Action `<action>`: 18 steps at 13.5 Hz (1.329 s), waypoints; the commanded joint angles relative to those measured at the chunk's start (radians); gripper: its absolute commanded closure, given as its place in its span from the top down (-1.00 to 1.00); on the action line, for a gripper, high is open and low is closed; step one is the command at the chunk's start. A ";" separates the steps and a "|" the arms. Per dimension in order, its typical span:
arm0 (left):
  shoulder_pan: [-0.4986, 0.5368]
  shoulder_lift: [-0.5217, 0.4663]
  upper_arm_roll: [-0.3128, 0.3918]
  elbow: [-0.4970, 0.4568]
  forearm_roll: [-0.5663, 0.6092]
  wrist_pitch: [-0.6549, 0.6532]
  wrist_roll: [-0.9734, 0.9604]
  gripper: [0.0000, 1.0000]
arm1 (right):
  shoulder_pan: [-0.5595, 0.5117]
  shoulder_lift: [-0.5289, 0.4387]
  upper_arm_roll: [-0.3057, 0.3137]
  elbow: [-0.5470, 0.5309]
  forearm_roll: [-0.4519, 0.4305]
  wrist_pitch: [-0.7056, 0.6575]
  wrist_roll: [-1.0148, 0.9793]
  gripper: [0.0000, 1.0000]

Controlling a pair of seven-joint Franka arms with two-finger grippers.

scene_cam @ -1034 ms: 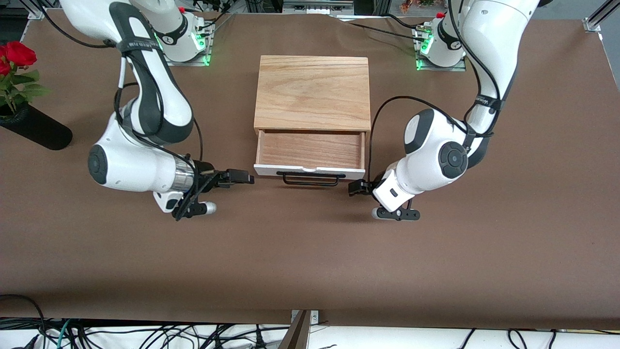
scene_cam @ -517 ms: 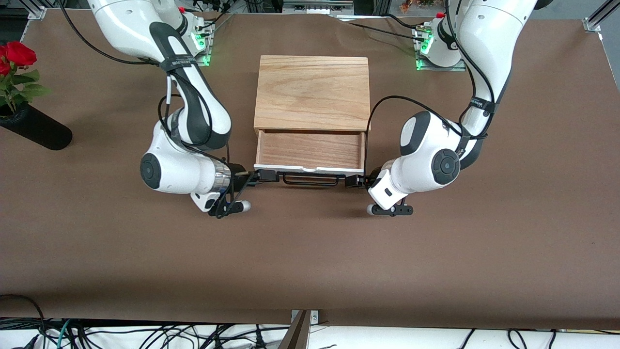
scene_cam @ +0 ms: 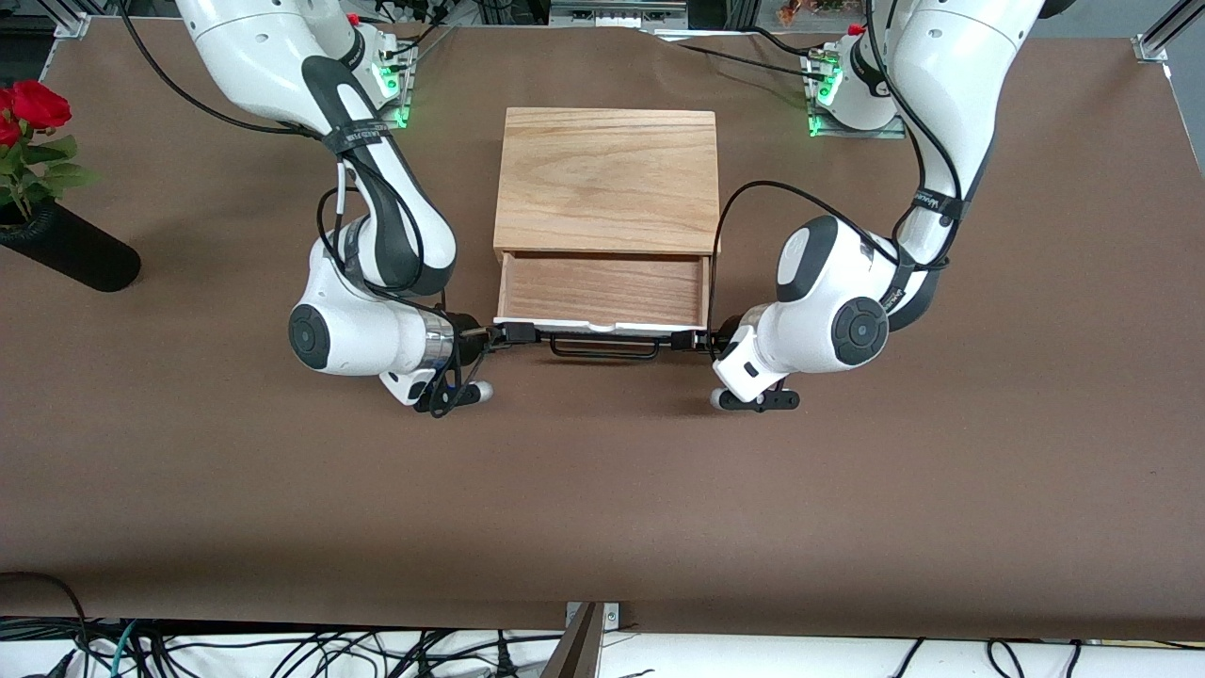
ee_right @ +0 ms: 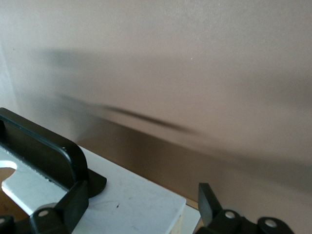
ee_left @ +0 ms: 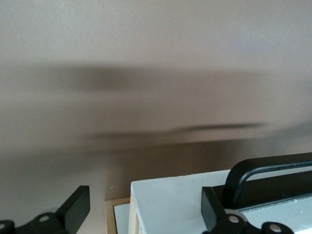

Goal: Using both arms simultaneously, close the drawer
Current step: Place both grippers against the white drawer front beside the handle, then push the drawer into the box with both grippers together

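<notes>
two white robot arms bend low over a brown table, forearms lying almost level and pointing at each other from either end of an open drawer. the left gripper sits at the drawer's white front panel, at the corner toward the left arm's end; its fingers stand apart, straddling that corner, one finger against the panel face beside the black wire handle. the right gripper mirrors it at the corner toward the right arm's end, fingers apart around the panel. the drawer sticks out of a light oak box, with the grippers just in front of it. both wrist views cut off the fingers' bases. a red rose in a black vase lies near the right arm's end.
</notes>
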 commanded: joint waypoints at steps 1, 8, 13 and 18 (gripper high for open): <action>0.000 -0.001 0.000 -0.002 -0.022 -0.100 0.003 1.00 | 0.001 -0.023 -0.003 -0.026 0.022 -0.054 -0.023 1.00; 0.001 0.010 0.000 -0.002 -0.022 -0.262 0.000 1.00 | 0.000 -0.063 -0.007 -0.068 0.020 -0.189 -0.027 1.00; 0.003 0.021 0.000 -0.002 -0.024 -0.371 -0.025 1.00 | 0.000 -0.120 -0.007 -0.187 0.020 -0.194 -0.056 1.00; 0.003 0.033 0.000 -0.002 -0.024 -0.436 -0.025 1.00 | 0.001 -0.147 -0.007 -0.240 0.020 -0.220 -0.063 1.00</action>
